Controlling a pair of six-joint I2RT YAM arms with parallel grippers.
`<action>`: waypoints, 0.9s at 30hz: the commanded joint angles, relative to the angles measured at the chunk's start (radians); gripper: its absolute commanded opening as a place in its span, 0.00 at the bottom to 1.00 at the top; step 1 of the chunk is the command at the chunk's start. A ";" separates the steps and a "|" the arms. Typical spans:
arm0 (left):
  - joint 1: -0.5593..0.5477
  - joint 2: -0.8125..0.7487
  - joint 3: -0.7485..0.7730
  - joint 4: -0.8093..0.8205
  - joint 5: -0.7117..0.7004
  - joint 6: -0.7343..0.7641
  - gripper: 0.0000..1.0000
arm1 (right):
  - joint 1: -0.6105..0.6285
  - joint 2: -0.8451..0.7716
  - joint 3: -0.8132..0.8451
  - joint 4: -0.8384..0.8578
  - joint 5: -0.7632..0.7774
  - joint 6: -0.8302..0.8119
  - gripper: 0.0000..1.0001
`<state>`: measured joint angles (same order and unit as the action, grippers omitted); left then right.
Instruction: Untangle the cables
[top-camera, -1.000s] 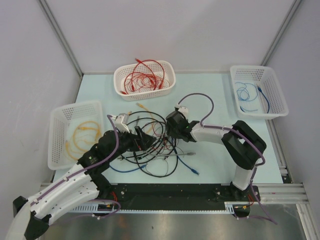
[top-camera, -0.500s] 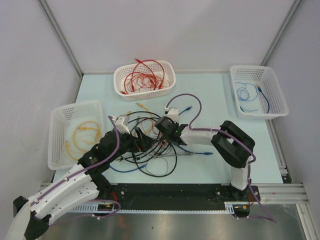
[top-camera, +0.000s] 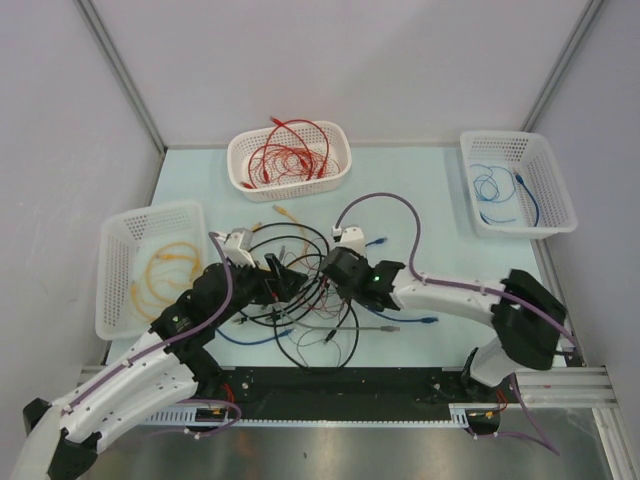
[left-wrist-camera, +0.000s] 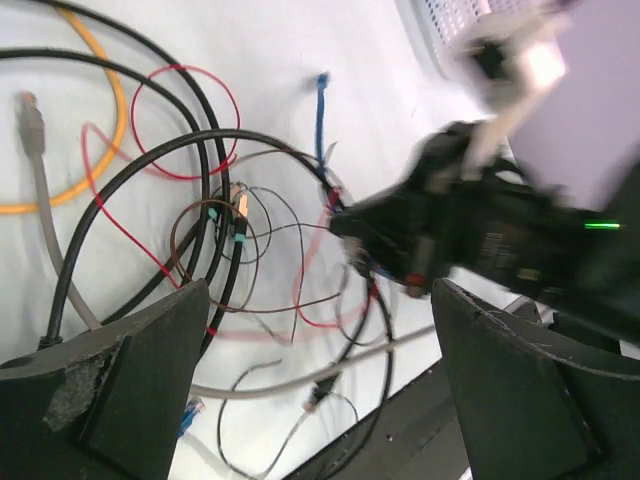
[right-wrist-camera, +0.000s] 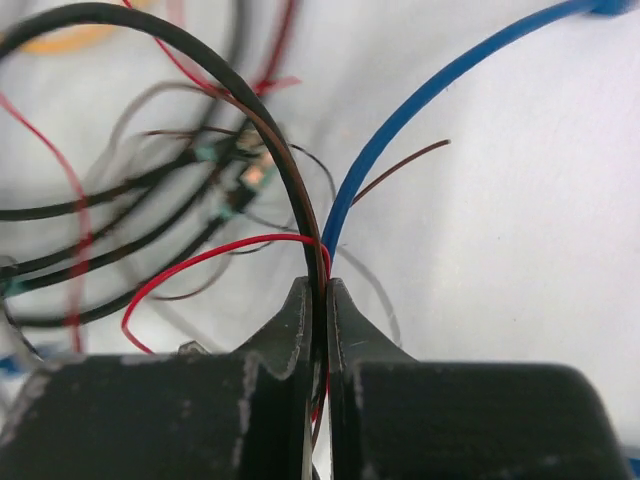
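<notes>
The cables lie in a loose tangle of black, red, grey, blue and brown wires at the table's near middle. My right gripper is shut on a thin bundle of black, brown and red wires pinched between its fingertips. A blue cable rises just beside them. From above, the right gripper sits at the tangle's right side. My left gripper hangs open over the tangle's left part, its fingers wide apart with only loose wires below. The left gripper faces the right one closely.
A white basket with red cables stands at the back. Another basket at the right holds a blue cable, and a third basket at the left holds yellow ones. A yellow cable end lies behind the tangle. The black base rail runs along the near edge.
My right gripper shut on the wires and rose a little, and its elbow swung out to the right. The blue cable shifted with it. The left gripper stayed open and barely moved.
</notes>
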<state>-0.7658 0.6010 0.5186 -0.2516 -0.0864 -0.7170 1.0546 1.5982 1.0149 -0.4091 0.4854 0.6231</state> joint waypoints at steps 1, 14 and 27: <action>-0.004 -0.026 0.055 0.048 -0.036 0.047 0.98 | 0.018 -0.184 0.017 -0.045 -0.021 -0.029 0.00; -0.004 -0.053 0.109 0.149 -0.116 0.102 1.00 | -0.005 -0.555 0.017 0.024 -0.163 -0.143 0.00; -0.004 0.109 0.169 0.459 0.341 0.214 0.98 | -0.018 -0.529 0.017 0.000 -0.179 -0.128 0.00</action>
<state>-0.7658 0.6231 0.6365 0.0803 0.0425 -0.5499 1.0336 1.0645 1.0153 -0.4381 0.3218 0.4995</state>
